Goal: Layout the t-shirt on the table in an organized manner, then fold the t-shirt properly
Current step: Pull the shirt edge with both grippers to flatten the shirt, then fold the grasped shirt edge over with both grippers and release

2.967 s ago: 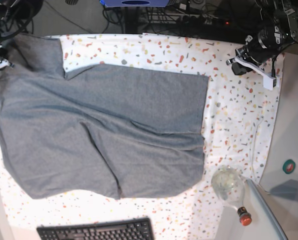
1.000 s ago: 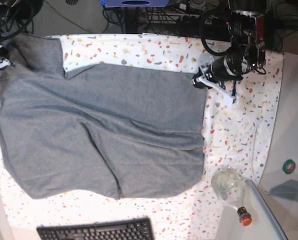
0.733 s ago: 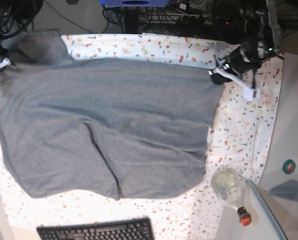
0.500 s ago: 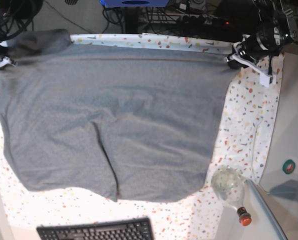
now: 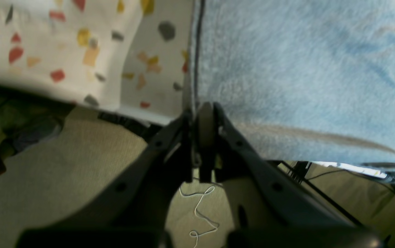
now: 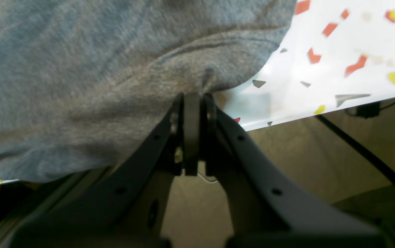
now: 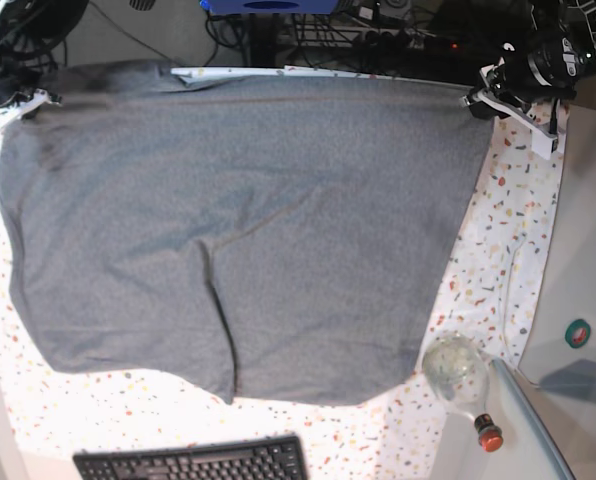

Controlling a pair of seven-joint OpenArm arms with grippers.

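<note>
Along the speckled white bench's (image 7: 508,250) far edge, both end effectors, left (image 7: 475,100) and right (image 7: 23,100), clamped on the heather-grey knit t-shirt (image 7: 248,230), hold its far edge raised, still laying it out.

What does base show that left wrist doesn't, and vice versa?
Base only: the whole t-shirt spread out with its far edge held up, the right gripper pinching its other far corner, a keyboard, a glass bottle with a red cap.
Left wrist only: close-up of the left gripper with jaws shut on the shirt's hem, and the floor below the table edge.
Both: grey fabric, the speckled table cloth, the left gripper at a far corner.
</note>
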